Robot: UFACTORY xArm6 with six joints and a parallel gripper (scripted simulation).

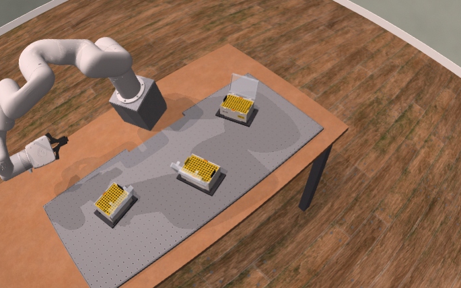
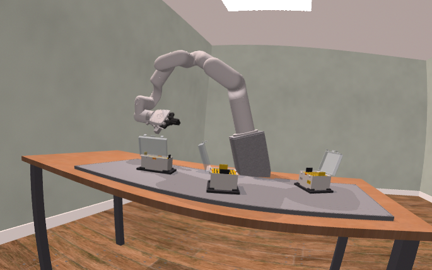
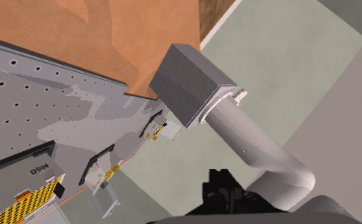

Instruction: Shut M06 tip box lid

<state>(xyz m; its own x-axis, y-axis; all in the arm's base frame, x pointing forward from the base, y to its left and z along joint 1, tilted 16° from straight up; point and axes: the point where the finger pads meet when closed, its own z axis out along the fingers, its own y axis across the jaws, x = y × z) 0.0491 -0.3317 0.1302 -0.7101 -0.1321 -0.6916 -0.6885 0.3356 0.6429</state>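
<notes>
Can't tell you which box is M06: the sticker text is too small in the wide views, and the marking on the nearest box in the wrist view reads M60. So M06 is 1 of the other 2 boxes on the grey board (image 1: 260, 150), and that's as far as it goes.

- H1 box (image 1: 230, 114): clear lid (image 1: 244, 85) stands up on the side to your left, so the front points to your right. From above, its longer sides run parallel to the hinge, roughly across the board's short way.
- H2 box (image 1: 200, 180): mirrored. Its lid (image 2: 204, 156) stands on your right side and shows edge-on in the exterior view.
- H3 box (image 1: 119, 210): its lid (image 2: 152, 145) is up too, with the hinge on your left.

All 3 lids are open, and every box shows a yellow tip rack (image 1: 237, 103) dotted with a tight grid of dark holes. The box walls are pale grey and blocky, and each box sits on a black holder plate (image 1: 252, 120). The board is matte grey metal peppered with holes, and it lies on an orange-brown wooden table top (image 1: 17, 229).

Your claw (image 1: 61, 142) is pinched fully together with nothing in it. It hangs in the air off the board's edge, over the bare wood, nearest the H3 box and touching nothing. The smooth white arm (image 1: 63, 53) loops back to a grey block pedestal (image 1: 149, 110).
</notes>
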